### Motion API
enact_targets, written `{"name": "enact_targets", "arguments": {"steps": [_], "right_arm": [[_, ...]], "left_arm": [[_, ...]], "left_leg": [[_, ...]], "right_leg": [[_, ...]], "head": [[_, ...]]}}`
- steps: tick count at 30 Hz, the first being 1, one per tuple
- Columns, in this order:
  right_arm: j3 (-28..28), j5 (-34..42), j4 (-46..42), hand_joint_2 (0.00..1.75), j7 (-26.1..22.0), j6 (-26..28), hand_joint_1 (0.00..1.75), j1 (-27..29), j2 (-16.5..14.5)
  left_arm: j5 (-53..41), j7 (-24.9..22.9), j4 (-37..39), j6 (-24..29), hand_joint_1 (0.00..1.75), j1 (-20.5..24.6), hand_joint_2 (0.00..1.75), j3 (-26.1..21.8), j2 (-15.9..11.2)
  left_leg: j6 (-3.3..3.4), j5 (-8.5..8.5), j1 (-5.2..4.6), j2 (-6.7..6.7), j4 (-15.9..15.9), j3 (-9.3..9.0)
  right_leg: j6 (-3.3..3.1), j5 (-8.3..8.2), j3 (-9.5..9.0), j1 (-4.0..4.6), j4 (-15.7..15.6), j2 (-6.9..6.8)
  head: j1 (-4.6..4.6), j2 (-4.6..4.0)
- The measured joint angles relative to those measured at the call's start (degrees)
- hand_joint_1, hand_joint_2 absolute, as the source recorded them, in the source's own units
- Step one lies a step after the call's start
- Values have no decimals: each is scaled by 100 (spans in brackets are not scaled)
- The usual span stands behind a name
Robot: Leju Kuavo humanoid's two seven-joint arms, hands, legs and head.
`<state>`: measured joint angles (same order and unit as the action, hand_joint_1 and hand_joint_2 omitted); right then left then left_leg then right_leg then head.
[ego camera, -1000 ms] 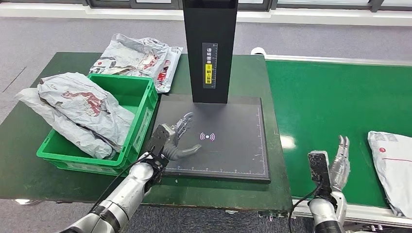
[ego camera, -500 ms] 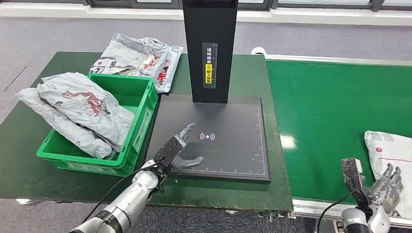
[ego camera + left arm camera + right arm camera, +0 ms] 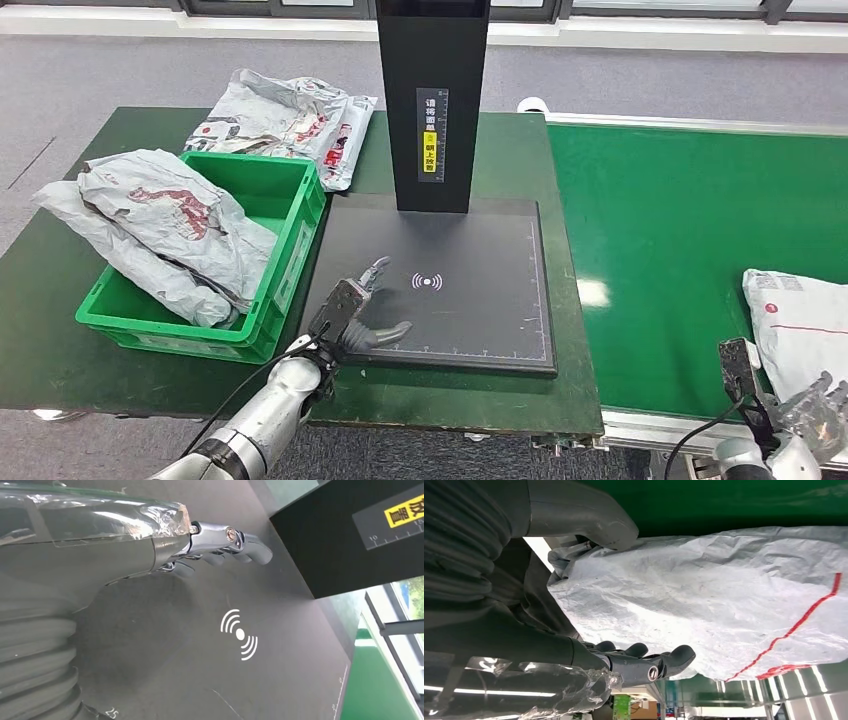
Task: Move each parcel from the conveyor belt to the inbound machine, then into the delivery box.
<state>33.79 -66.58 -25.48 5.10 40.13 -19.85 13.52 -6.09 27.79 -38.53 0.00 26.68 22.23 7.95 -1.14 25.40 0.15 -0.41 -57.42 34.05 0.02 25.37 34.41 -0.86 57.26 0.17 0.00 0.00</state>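
- Since a second ago, my right robot hand [image 3: 815, 400] has dropped from upright over the belt edge to low at the near corner, right at the parcel [image 3: 805, 322], which has ridden the belt a little to my left.
- Fingers [image 3: 644, 661] of that right robot hand are stretched out beside the parcel's crumpled grey edge, with the thumb at its other side; I cannot tell whether they actually grip it.
- My left robot hand [image 3: 362, 310] has slipped back a little toward the near edge of the inbound machine's scan plate [image 3: 480, 240], and it holds nothing, its fingers spread and the thumb out to the side.
- Ahead of its fingers, the white signal mark [image 3: 240, 635] shows on the plate.
- Behind the mark, the machine's black column [image 3: 432, 100] stands upright with a yellow label on its face.
- The parcel lies flat on the green conveyor belt [image 3: 680, 230], white-grey with a red line on it.
- To my left, the green delivery box [image 3: 290, 260] sits on the dark green surface [image 3: 60, 300], touching the plate's side, with crumpled grey parcels [image 3: 170, 230] piled in it and spilling over its left rim.
- Another grey bag [image 3: 290, 120] lies on the surface behind the box.
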Motion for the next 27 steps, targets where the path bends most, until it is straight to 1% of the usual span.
{"name": "enact_targets", "arguments": {"steps": [9,12,14,16,18,20,22,24,27], "right_arm": [[9,-28,226,175,80,-18,0,-80,57],[106,113,378,175,65,-191,0,-138,80],[191,224,465,175,48,-425,0,-156,92],[275,344,537,175,51,-807,87,-180,97],[367,432,573,175,94,-1309,175,-227,97],[451,440,595,175,161,-1763,175,-291,97],[495,395,615,175,235,-2087,175,-346,97],[511,344,625,175,322,-2291,175,-395,97],[522,287,633,175,451,-2421,175,-474,102]], "left_arm": [[8,1,-1,0,0,-49,175,-78,-10],[9,1,-4,0,0,-52,175,-106,-21],[10,1,-14,0,0,-58,175,-137,-30],[9,1,-30,0,0,-63,175,-171,-43],[8,1,-44,0,0,-65,175,-198,-59],[8,1,-54,0,0,-65,175,-215,-77],[8,7,-61,0,0,-67,175,-225,-97],[8,16,-69,-1,0,-74,175,-235,-118],[8,27,-98,-2,0,-110,175,-264,-148]], "left_leg": [[0,0,0,0,0,0],[0,0,0,0,0,0],[1,0,0,-1,0,0],[1,0,1,1,0,-1],[4,3,5,13,0,-8],[9,11,14,28,0,-23],[14,17,24,34,0,-39],[19,17,27,34,-1,-49],[27,12,27,32,-3,-54]], "right_leg": [[0,0,0,0,0,0],[0,0,0,0,0,0],[0,0,-1,0,0,-2],[0,0,-2,2,0,0],[0,-1,-8,8,-4,10],[1,-1,-25,18,-15,22],[4,-2,-49,26,-29,26],[11,-6,-67,28,-38,25],[25,-16,-81,27,-47,23]], "head": [[0,0],[0,0],[0,0],[-1,0],[-1,0],[0,0],[1,0],[1,0],[2,0]]}}
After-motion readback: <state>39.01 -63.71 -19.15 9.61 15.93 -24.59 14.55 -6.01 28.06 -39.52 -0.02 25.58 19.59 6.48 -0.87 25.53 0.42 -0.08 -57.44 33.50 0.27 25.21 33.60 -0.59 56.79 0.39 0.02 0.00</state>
